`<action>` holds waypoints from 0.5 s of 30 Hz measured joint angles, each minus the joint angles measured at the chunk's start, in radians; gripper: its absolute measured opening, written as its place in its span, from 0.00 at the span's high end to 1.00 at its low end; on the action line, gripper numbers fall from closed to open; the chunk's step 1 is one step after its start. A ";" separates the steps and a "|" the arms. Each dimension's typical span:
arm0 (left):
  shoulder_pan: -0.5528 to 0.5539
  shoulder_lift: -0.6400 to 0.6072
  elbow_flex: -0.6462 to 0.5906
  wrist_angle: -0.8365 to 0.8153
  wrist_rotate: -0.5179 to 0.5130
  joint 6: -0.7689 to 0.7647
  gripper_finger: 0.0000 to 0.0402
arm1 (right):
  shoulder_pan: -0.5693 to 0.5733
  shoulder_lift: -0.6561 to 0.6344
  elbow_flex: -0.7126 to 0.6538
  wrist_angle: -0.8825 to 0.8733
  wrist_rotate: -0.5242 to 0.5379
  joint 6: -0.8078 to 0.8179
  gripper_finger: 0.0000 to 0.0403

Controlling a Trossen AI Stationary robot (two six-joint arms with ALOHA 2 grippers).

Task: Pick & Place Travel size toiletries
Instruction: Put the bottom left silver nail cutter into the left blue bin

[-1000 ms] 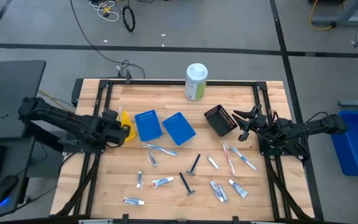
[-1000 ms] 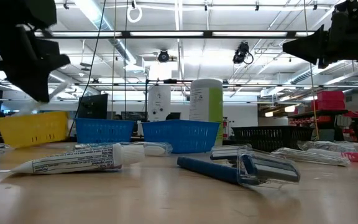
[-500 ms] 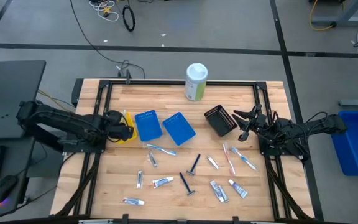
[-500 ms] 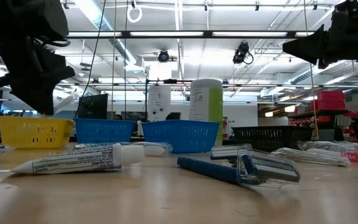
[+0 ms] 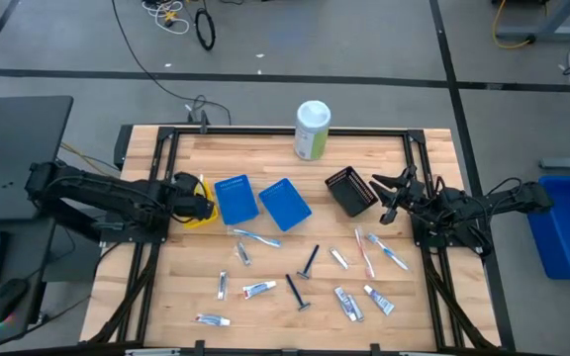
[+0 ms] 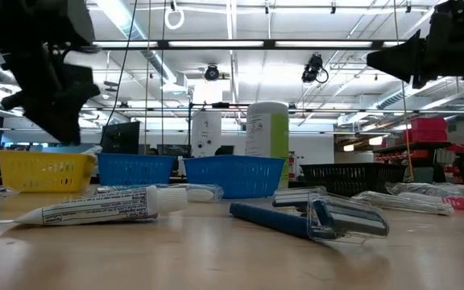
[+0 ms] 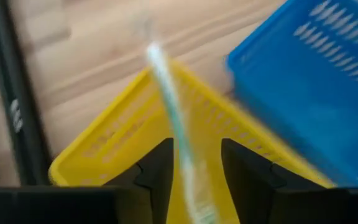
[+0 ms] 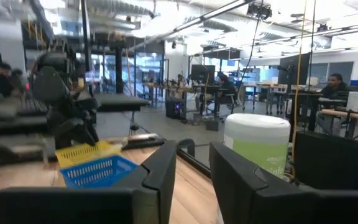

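Showing a thin pale toothbrush [image 7: 169,118] released from the fingers of the left end effector [image 7: 194,165], poised over the yellow basket [image 7: 104,146] beside a blue basket [image 7: 316,81]. Remaining toiletries [image 5: 310,272] lie scattered across the tabletop [image 5: 265,158]. The right end effector [image 5: 389,193], fingers spread, hangs near the black basket [image 5: 349,191]. Blur obscures the long brush, but the fingers look open around it.

Two blue trays [image 5: 258,201]; two razors [image 5: 302,276]
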 joint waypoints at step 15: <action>-0.062 0.037 0.111 0.412 0.336 0.116 0.62 | 0.000 0.194 0.000 0.304 -0.217 0.018 0.56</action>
